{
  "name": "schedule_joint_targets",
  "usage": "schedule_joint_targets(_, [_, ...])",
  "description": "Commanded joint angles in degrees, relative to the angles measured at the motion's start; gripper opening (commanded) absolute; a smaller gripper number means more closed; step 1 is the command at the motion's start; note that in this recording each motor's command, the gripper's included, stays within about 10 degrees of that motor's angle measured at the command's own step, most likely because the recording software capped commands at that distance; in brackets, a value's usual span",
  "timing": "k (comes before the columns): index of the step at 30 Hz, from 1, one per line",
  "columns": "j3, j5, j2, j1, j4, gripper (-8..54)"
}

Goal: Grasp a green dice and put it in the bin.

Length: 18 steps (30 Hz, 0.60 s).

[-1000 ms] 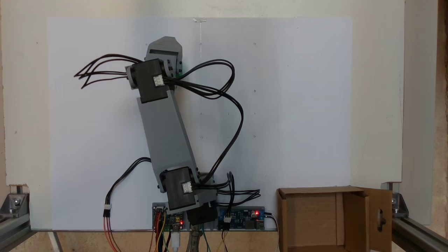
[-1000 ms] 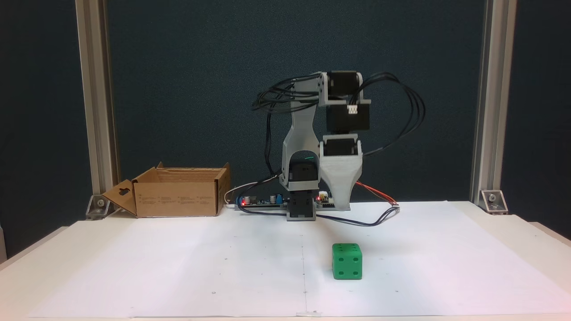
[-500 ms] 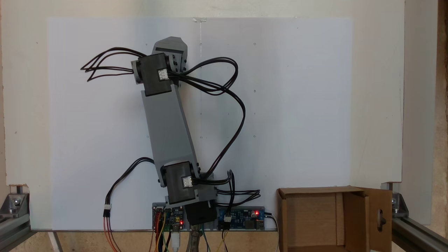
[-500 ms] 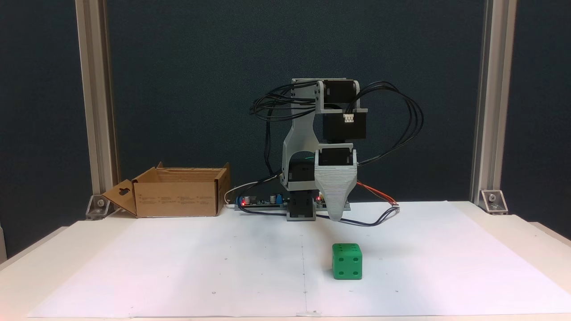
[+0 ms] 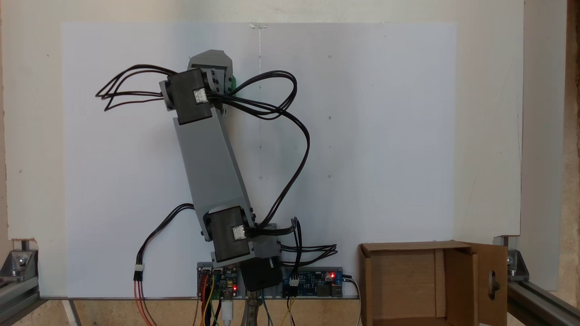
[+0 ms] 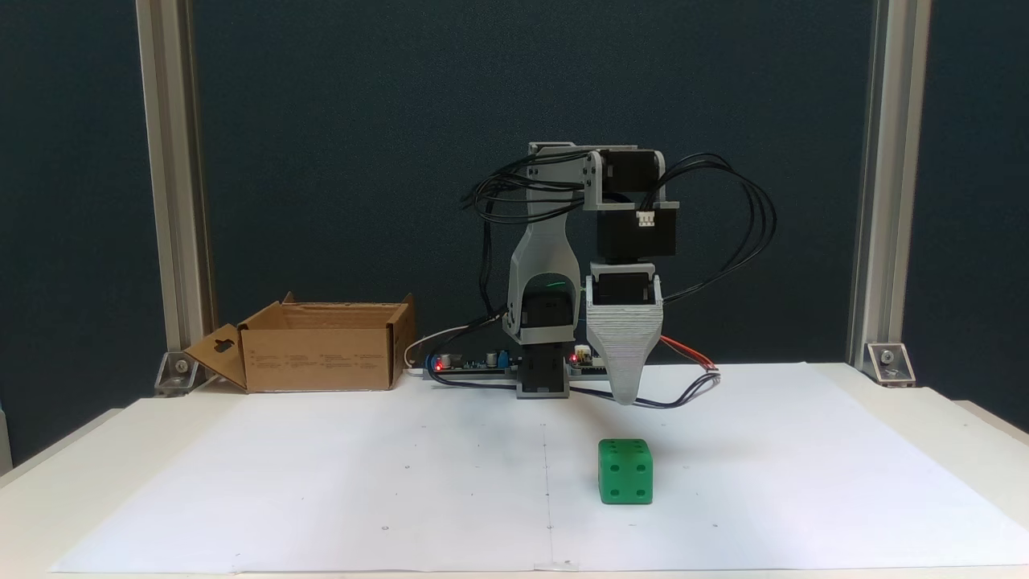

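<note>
While gripper [image 6: 625, 398] hangs above green dice [image 6: 625, 471], jaw is open but how wide a gap can't be told; open fully, centre, descend w/ care.

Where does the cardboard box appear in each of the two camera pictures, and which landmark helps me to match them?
Fixed view from above: the cardboard box sits at the bottom right, its open top facing the camera.
Fixed view from the front: the box stands at the left, behind the white paper.
Shared landmark: the flap with the keyhole cut-out.
</note>
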State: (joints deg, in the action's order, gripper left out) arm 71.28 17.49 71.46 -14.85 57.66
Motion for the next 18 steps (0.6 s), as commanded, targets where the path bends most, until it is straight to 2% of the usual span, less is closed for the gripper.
schedule_joint_targets(1, [-1.4,-0.6,0.5,-0.1,-0.6,43.9])
schedule_joint_targets(18, [0.1,-0.6,0.1,-0.6,-1.0,43.9])
